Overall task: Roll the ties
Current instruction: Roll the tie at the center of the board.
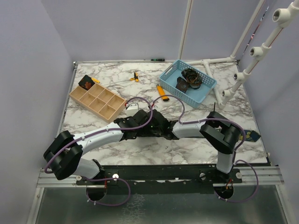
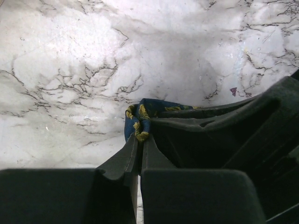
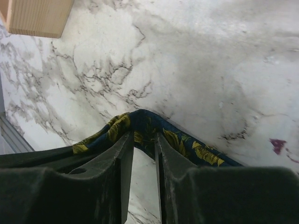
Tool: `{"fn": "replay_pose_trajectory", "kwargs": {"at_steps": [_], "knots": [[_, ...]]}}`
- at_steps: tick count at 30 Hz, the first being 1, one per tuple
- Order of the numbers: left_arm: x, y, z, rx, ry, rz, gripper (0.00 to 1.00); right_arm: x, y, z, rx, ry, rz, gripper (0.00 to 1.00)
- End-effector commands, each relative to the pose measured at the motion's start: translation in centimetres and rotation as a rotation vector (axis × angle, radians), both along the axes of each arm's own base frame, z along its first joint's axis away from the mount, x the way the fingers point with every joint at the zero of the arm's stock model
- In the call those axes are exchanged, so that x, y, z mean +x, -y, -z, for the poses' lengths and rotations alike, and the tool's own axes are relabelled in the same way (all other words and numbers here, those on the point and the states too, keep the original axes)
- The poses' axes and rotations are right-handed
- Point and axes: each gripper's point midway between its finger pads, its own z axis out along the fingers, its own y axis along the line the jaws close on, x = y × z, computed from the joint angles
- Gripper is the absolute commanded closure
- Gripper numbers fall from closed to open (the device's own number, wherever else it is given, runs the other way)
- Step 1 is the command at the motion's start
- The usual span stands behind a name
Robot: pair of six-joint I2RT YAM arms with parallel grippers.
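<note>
Two arms folded inward in the top view, left arm (image 1: 100,135) and right arm (image 1: 198,126), wrists meeting low over the marble table (image 1: 140,151) just below frame centre. Upper left, wooden compartment tray (image 1: 98,99); upper right, blue basket (image 1: 207,92) with dark coiled ties (image 1: 191,77) inside; orange-handled tool (image 1: 162,93) between them, close to the basket. At the right edge, pointed tip of the navy tie (image 1: 252,136) poking out past the right arm. Left wrist view: left gripper (image 2: 140,142) pinched tight on a bunched fold of the navy tie (image 2: 147,108), yellow floral print showing, centre frame on the marble. Right wrist view: right gripper (image 3: 144,137) with a slim gap between its fingers, navy tie (image 3: 140,122) arched across the tips at centre; impossible to tell whether pinched or merely touched. Corner of the tray at upper left.
</note>
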Motion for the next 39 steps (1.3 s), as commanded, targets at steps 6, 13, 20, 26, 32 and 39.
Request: {"fn": "replay_pose_trajectory", "kwargs": {"at_steps": [6,13,20,26,32,39], "knots": [[0.0,-0.4,0.6,0.054,-0.011,0.001,1.00,0.6,4.4,-1.3,-0.110,0.045,0.141,0.69],[0.2,-0.3,0.6,0.064,-0.013,0.000,1.00,0.4,5.5,-2.2,-0.114,0.092,0.120,0.71],[0.2,0.3,0.2,0.033,-0.019,0.003,1.00,0.0,1.8,-0.9,-0.080,0.049,-0.019,0.74],[-0.1,0.5,-0.5,-0.004,-0.012,0.003,1.00,-0.1,0.7,1.8,-0.123,-0.022,-0.042,0.82],[-0.9,1.5,-1.4,-0.090,-0.025,0.014,1.00,-1.3,-1.3,3.1,-0.058,-0.089,-0.125,0.88],[-1.2,2.4,-0.5,-0.156,-0.021,0.023,1.00,-2.0,-2.2,2.5,0.059,-0.099,-0.138,0.89]]}}
